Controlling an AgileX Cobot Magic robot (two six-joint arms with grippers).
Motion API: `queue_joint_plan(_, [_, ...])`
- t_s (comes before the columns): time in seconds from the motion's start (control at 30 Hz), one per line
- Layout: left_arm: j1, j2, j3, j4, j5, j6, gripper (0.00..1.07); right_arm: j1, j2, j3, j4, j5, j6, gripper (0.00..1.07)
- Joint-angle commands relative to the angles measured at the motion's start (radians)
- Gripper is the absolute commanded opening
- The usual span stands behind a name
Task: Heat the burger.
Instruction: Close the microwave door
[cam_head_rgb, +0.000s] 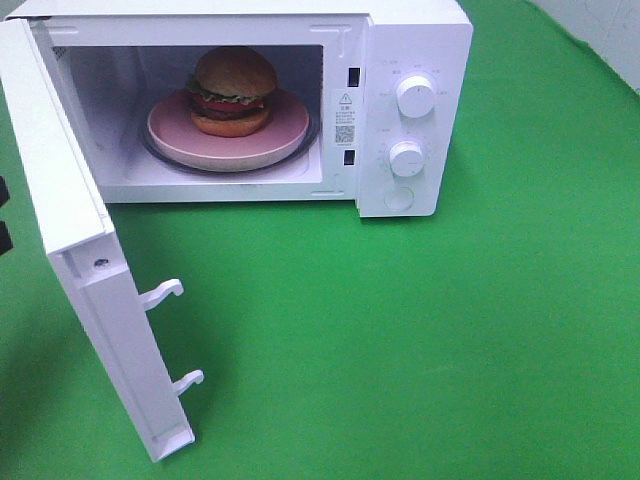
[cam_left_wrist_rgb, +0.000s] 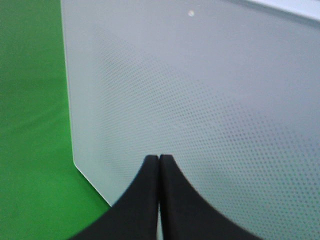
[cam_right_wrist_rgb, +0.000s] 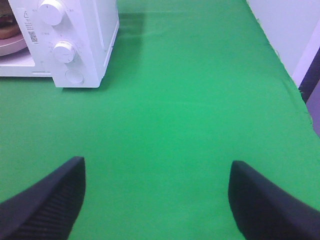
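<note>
Exterior high view: white microwave (cam_head_rgb: 410, 40) sat on green cloth (cam_head_rgb: 480, 330), near the back, front facing me.
Door: door (cam_head_rgb: 85, 290) stood wide open, hinged on the left, and angled out toward the front of the cloth.
Burger: the burger (cam_head_rgb: 234, 92) sat upright inside the microwave cavity. Bun on top, lettuce and tomato showing, dark patty below.
Plate: pink plate (cam_head_rgb: 175, 135) lay under the burger, resting on the glass turntable (cam_head_rgb: 312, 135).
Latches: two white latch hooks (cam_head_rgb: 163, 293) stuck out of the door's inner edge, one above the other.
Controls: upper knob (cam_head_rgb: 415, 97) and lower knob (cam_head_rgb: 405, 158) sat on the right panel, with a round button (cam_head_rgb: 399, 199) beneath them.
Left gripper: left gripper (cam_left_wrist_rgb: 159, 162) was clenched, fingers pressed flat together with nothing between. Tips were right up at the door's dotted outer face; couldn't tell if they touched it.
Right gripper: right gripper (cam_right_wrist_rgb: 156, 165) was released, fingers spread wide, nothing held. It hovered over the cloth, well apart from the microwave and facing its control side.
</note>
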Motion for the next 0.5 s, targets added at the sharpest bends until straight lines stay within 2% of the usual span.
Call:
queue_joint_plan(0.03, [-0.082,0.05,-0.009,-0.064,-0.047,0.064,0.0,-0.007,-0.028,0.0,0.003,-0.003,-0.006,0.76])
queue_joint_plan(0.07, [-0.126,0.068,-0.009,-0.104,-0.063,0.093,0.0,-0.007,-0.028,0.0,0.003,-0.003,-0.006,0.76])
queue_joint_plan(0.1, [-0.126,0.068,-0.009,-0.104,-0.063,0.093,0.0,-0.007,-0.028,0.0,0.003,-0.003,-0.006,0.76])
queue_joint_plan(0.13, [-0.166,0.082,-0.009,-0.16,-0.064,0.112,0.0,-0.007,-0.028,0.0,0.003,-0.003,-0.006,0.76])
queue_joint_plan(0.37, [-0.242,0.12,-0.017,-0.228,-0.07,0.144,0.0,-0.007,-0.028,0.0,0.003,-0.003,-0.006,0.76])
queue_joint_plan(0.5, [-0.332,0.164,-0.057,-0.305,-0.067,0.165,0.0,-0.007,-0.028,0.0,0.003,-0.003,-0.006,0.76])
